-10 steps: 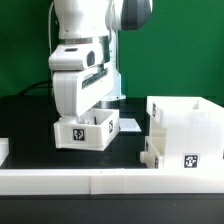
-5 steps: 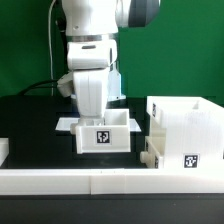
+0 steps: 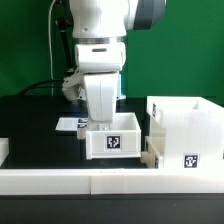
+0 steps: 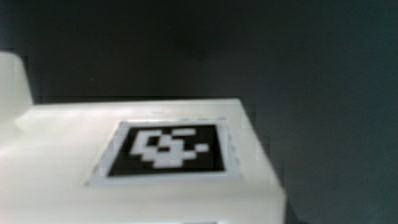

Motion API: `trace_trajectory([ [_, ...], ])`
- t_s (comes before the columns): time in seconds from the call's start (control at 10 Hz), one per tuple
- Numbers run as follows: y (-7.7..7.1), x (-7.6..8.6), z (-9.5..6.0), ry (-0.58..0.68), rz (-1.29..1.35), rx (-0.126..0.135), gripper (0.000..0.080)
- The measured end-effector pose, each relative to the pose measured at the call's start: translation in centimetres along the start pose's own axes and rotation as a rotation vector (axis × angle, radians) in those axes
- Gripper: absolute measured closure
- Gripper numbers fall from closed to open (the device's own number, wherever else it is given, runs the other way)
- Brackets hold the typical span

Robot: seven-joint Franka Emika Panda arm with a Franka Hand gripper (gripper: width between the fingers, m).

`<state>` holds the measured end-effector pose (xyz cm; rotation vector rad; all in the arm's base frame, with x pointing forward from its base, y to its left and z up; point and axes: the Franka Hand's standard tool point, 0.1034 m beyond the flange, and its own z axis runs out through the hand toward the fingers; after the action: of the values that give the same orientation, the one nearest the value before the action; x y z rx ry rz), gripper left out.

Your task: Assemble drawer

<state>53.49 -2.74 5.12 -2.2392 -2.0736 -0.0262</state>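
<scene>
Gripper is closed on a small white tray, holding it over the black table, just beside the drawer housing on the exterior view's right. Its tag fills the wrist view.

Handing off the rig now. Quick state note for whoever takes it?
Tool: down in the small tray; fingers hidden, closed on it.
Tray: held above the black table, close beside the housing on the exterior view's left, tag facing the camera; not inserted.
Second tray: low against the housing's near side; how far in is unclear.
Left: get the tray into the housing.
</scene>
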Motion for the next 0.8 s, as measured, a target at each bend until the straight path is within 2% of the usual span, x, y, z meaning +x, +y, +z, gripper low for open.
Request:
trace_trajectory([
  [0.1,0.5,0.3,-0.1,0.002,-0.008,-0.036,0.0757],
  [0.2,0.6,0.6,-0.2,0.002,-0.012,-0.043,0.0757],
  [0.3,0.8,0.9,-0.3,0.000,-0.010,-0.034,0.0757],
  [0.4,0.9,1.4,-0.4,0.001,-0.012,-0.036,0.0757],
  [0.5,0.9,1.9,-0.3,0.001,-0.016,-0.042,0.0757],
  [0.6,1.2,2.2,-0.3,0.006,-0.015,-0.075,0.0757],
  [0.8,1.1,2.3,-0.2,0.006,-0.015,-0.073,0.0757],
])
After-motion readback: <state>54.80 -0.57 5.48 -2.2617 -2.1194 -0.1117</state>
